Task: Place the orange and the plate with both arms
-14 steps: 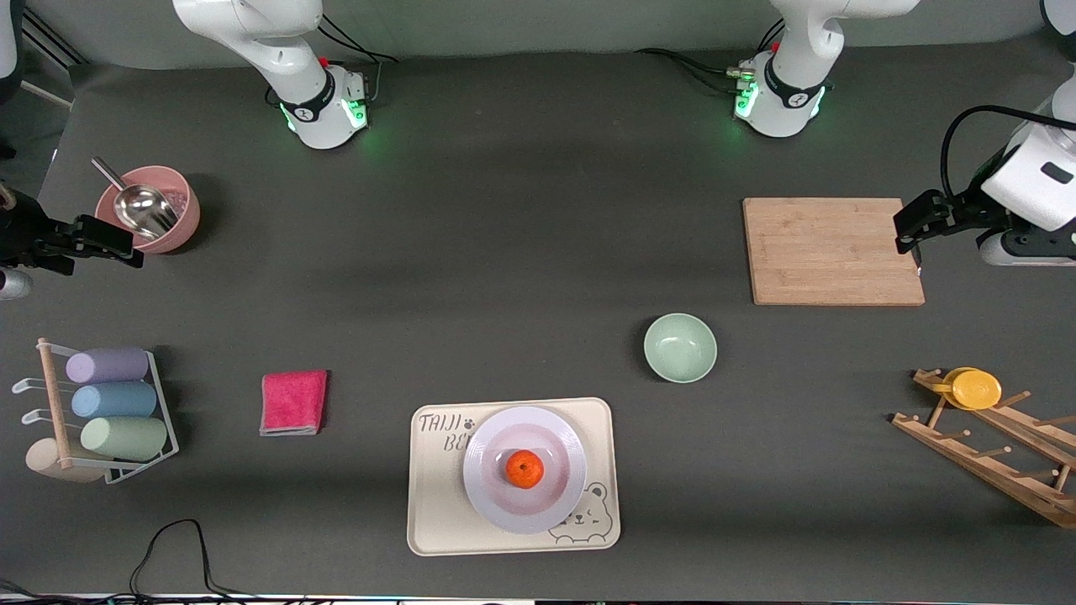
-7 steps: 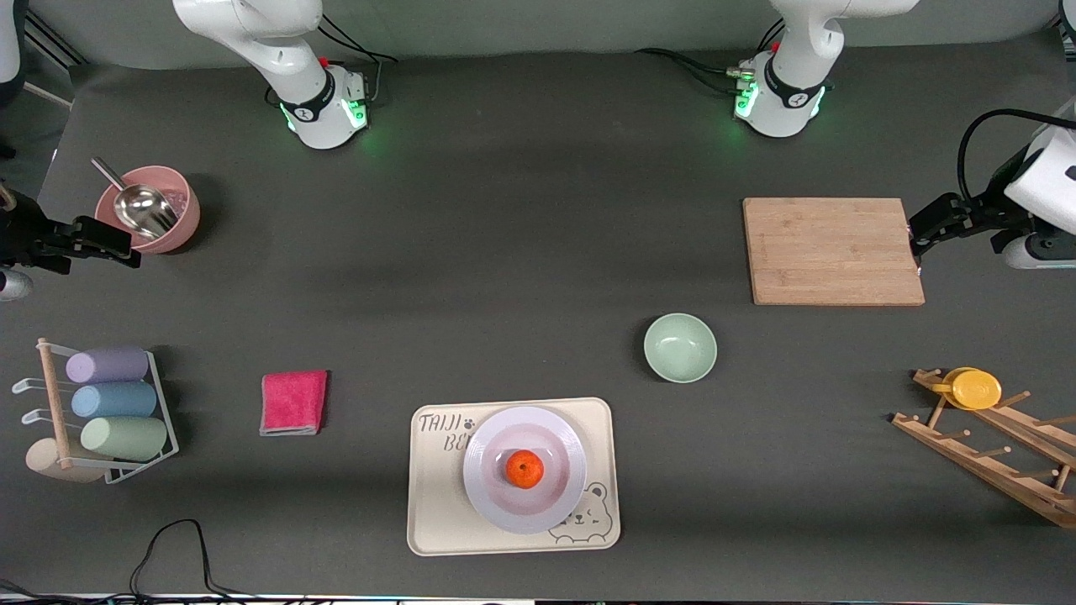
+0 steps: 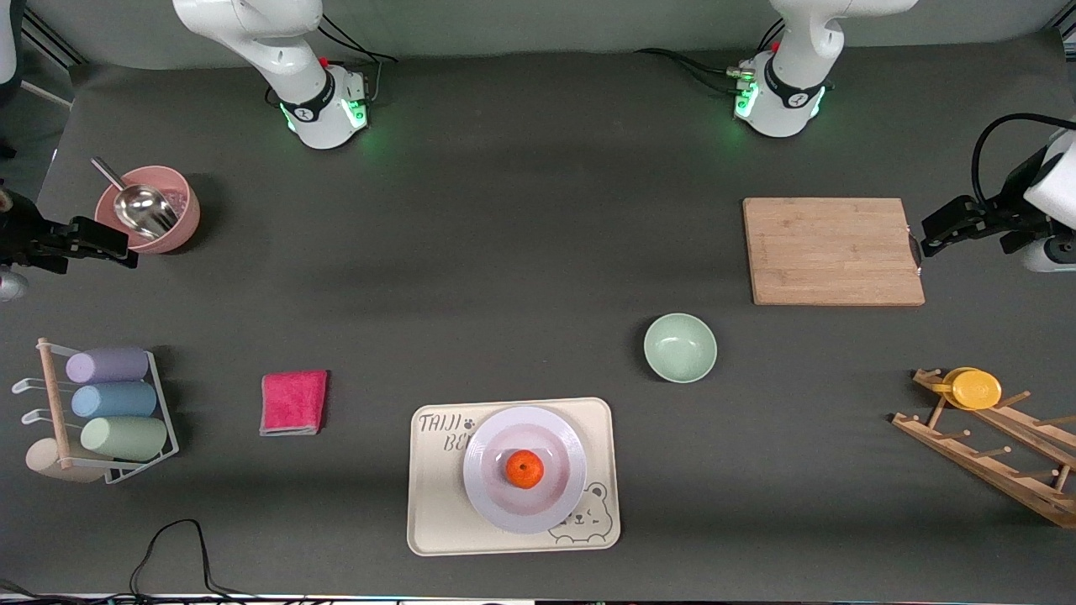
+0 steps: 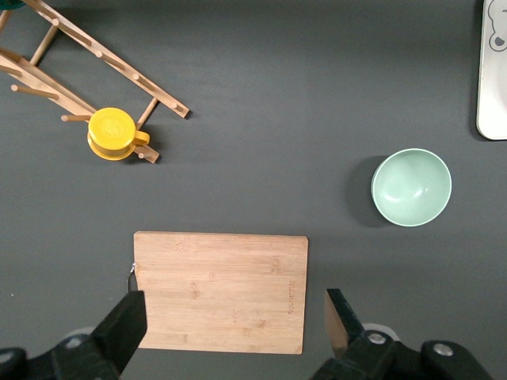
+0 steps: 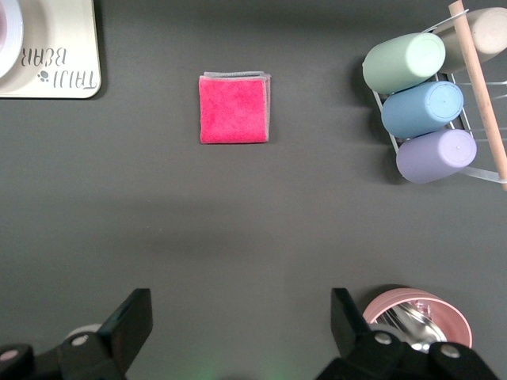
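The orange (image 3: 524, 469) sits in the middle of the lavender-white plate (image 3: 561, 439). The plate rests on a cream bear tray (image 3: 437, 521) near the table's front edge. My left gripper (image 3: 931, 239) is open and empty, up over the cutting board's edge at the left arm's end of the table. Its fingers frame the board in the left wrist view (image 4: 234, 321). My right gripper (image 3: 124, 249) is open and empty beside the pink bowl at the right arm's end, and it also shows in the right wrist view (image 5: 238, 317). Both grippers are well away from the plate.
A mint-green bowl (image 3: 680, 347) stands between the tray and the wooden cutting board (image 3: 832, 250). A pink cloth (image 3: 292, 402), a rack of pastel cups (image 3: 109, 403) and a pink bowl with a metal scoop (image 3: 160, 210) are at the right arm's end. A wooden rack with a yellow mug (image 3: 975, 389) is at the left arm's end.
My left gripper has drawn back off the cutting board toward the left arm's end of the table. My right gripper has shifted slightly outward. The orange and plate have not moved.
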`<state>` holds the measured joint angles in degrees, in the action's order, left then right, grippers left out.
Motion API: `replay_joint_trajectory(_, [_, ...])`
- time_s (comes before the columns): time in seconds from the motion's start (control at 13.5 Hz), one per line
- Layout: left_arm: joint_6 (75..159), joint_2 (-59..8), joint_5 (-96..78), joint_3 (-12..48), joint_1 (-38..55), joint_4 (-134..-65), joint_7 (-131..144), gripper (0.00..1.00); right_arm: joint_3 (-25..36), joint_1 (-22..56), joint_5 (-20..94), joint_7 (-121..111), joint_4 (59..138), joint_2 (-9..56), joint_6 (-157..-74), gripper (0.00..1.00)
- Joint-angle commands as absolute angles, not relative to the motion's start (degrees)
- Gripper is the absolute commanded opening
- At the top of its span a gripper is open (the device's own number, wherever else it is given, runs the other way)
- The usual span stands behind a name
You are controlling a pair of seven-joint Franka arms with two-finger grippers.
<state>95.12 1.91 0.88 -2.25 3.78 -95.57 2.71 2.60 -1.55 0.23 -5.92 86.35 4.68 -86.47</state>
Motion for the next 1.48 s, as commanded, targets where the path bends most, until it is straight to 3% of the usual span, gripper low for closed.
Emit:
replay_joint_trajectory(0.0, [95.4,2.7,0.1,-2.0,3.4,-96.3,1.5,1.00,2.2,-1.9,-1.0,-4.5,87.5,3.4,-86.0,1.00])
replay_joint_trajectory(1.41, [95.2,2.5,-1.2,-2.1,1.8,-96.3,1.4,1.00,2.5,-2.0,-0.2,-4.5,87.5,4.0,-88.4,1.00])
